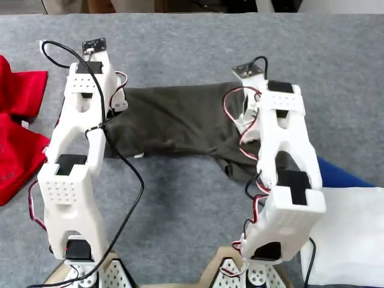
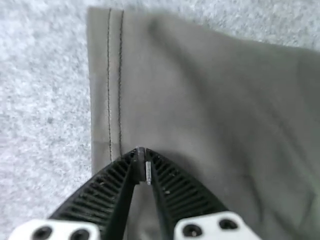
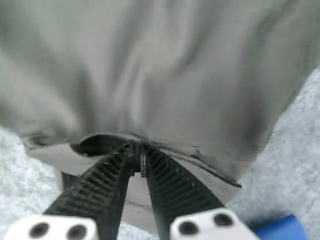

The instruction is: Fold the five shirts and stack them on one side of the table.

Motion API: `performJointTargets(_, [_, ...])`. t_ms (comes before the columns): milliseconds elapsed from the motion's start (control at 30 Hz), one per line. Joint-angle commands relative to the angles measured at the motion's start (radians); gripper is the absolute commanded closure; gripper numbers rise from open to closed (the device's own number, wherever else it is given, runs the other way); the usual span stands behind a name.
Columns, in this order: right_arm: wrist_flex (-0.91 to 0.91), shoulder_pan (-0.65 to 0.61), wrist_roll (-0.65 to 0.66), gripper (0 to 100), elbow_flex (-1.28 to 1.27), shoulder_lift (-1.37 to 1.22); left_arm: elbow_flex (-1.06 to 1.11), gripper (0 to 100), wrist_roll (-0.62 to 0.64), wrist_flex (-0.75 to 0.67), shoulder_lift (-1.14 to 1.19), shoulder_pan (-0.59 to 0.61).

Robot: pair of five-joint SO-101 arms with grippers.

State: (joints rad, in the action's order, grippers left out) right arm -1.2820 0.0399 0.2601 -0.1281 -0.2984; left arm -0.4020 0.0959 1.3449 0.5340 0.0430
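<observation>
A dark olive shirt point(image 1: 174, 120) lies spread across the middle of the grey table. My left gripper point(image 2: 141, 162) is shut with its tips pinched on the shirt point(image 2: 210, 100) just inside its stitched hem. In the high view this gripper point(image 1: 112, 117) sits at the shirt's left edge, mostly hidden under the arm. My right gripper point(image 3: 140, 161) is shut on a folded edge of the shirt point(image 3: 175, 65), where the cloth bunches up. From above, the right gripper point(image 1: 243, 123) is at the shirt's right end.
Red shirts point(image 1: 18, 138) lie at the table's left edge. At the right edge, a blue shirt point(image 1: 339, 174) lies just behind a white shirt point(image 1: 354, 234). A corner of the blue shirt point(image 3: 280, 227) lies close to my right gripper. A black cable point(image 1: 129, 168) trails beside the left arm.
</observation>
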Motion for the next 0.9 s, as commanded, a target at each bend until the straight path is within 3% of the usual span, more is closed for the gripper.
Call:
performJointTargets(0, [0.032, 0.019, 0.014, 99.3, -0.035, 0.001, -0.058, 98, -0.011, 0.018, -0.015, 0.000])
performJointTargets(233, [0.032, 0.019, 0.012, 99.4, -0.113, 0.041, -0.057, 98, -0.006, 0.015, -0.008, -0.005])
performJointTargets(500, [0.087, -0.024, 0.005, 99.4, -0.441, 0.312, -0.044, 98, -0.005, -0.054, -0.005, -0.003])
performJointTargets(667, [0.097, -0.018, 0.005, 99.4, -0.624, 0.486, 0.074, 98, -0.012, -0.193, 0.030, 0.002])
performJointTargets(867, [0.037, -0.019, 0.005, 99.4, -0.627, 0.716, 0.135, 98, -0.052, -0.302, 0.058, 0.005])
